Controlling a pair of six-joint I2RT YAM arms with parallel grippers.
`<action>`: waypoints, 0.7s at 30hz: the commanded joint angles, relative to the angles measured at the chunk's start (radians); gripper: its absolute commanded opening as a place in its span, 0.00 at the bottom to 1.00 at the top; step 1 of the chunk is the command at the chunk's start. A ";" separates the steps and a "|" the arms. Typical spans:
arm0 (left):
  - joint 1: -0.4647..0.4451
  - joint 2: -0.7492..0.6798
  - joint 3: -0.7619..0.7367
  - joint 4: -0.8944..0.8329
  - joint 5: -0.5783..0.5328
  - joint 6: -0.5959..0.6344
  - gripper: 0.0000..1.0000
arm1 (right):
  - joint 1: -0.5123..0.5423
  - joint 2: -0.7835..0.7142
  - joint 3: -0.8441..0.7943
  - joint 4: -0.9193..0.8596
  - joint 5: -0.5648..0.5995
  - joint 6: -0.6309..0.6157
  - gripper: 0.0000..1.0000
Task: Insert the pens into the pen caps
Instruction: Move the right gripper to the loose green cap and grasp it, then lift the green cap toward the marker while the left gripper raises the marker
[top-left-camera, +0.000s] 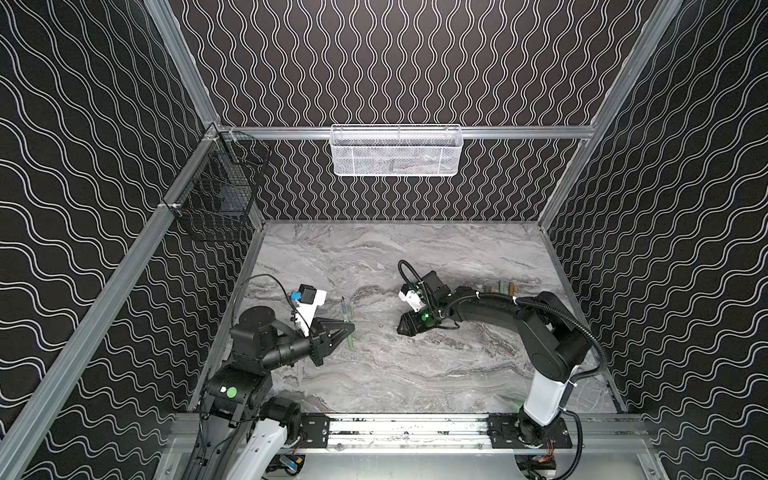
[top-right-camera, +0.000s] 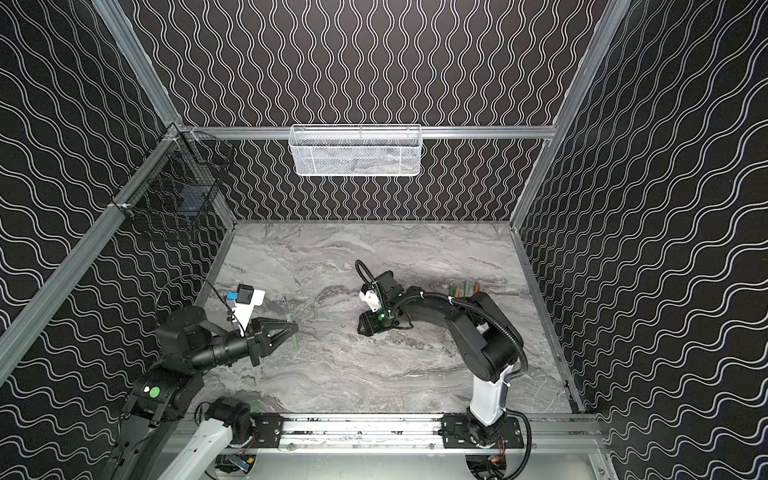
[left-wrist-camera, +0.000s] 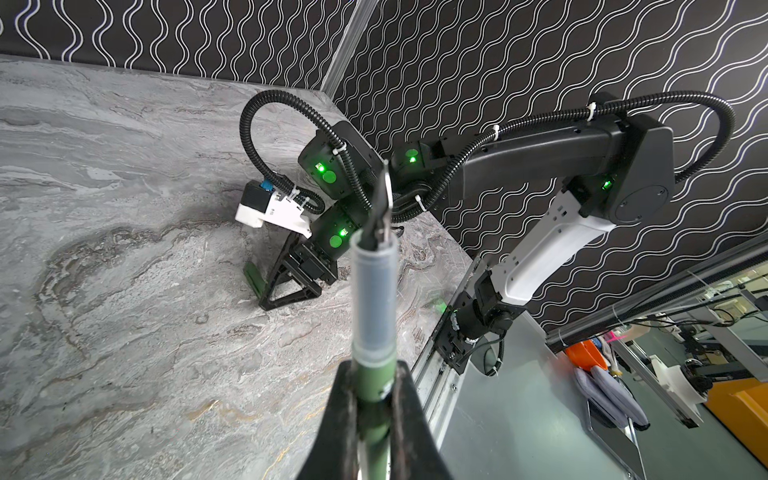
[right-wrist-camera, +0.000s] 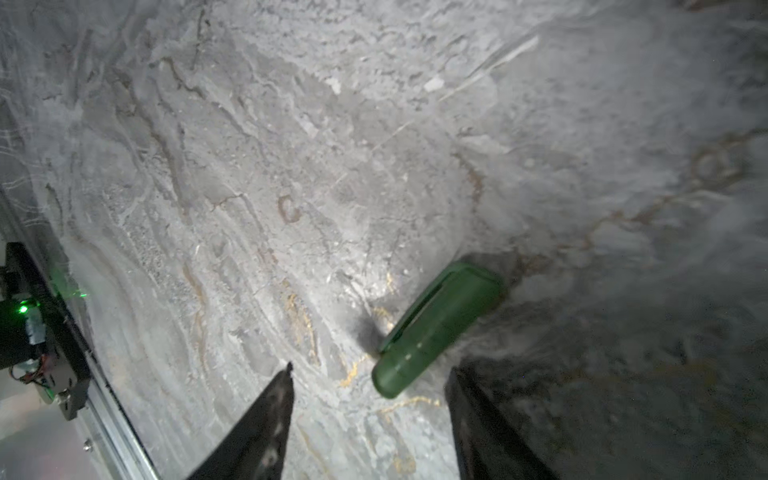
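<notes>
Pen side: left gripper (left-wrist-camera: 374, 376) clamped on the green pen (left-wrist-camera: 372, 291), nib end out toward the far wall, clear of the worktop (left-wrist-camera: 124, 208). Cap side: right gripper (right-wrist-camera: 372, 368) low, jaws apart, straddling the near end of the green cap (right-wrist-camera: 436, 328), which lies flat and skewed across the gap; no contact visible. Best to square the jaws to the cap, close mid-body, and keep its mouth unobstructed.

My left pincer (left-wrist-camera: 374, 370) black; pen (left-wrist-camera: 373, 316) in it olive green, cloudy grey mid-section, dark tip. Cap (right-wrist-camera: 436, 328) by my right pincer (right-wrist-camera: 371, 368) dark green. Table (top-left-camera: 415, 374) grey marble, tan veins. Walls (top-left-camera: 415, 62) black, white wavy lines. Far basket (top-left-camera: 395, 151) white mesh
</notes>
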 joint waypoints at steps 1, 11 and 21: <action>0.000 -0.003 -0.001 0.034 0.013 0.021 0.00 | 0.002 0.033 0.041 -0.076 0.082 0.024 0.53; 0.001 -0.012 -0.003 0.034 0.014 0.021 0.00 | 0.003 0.096 0.110 -0.124 0.132 0.050 0.32; 0.000 -0.018 -0.003 0.035 0.017 0.022 0.00 | 0.045 0.149 0.192 -0.235 0.258 0.034 0.21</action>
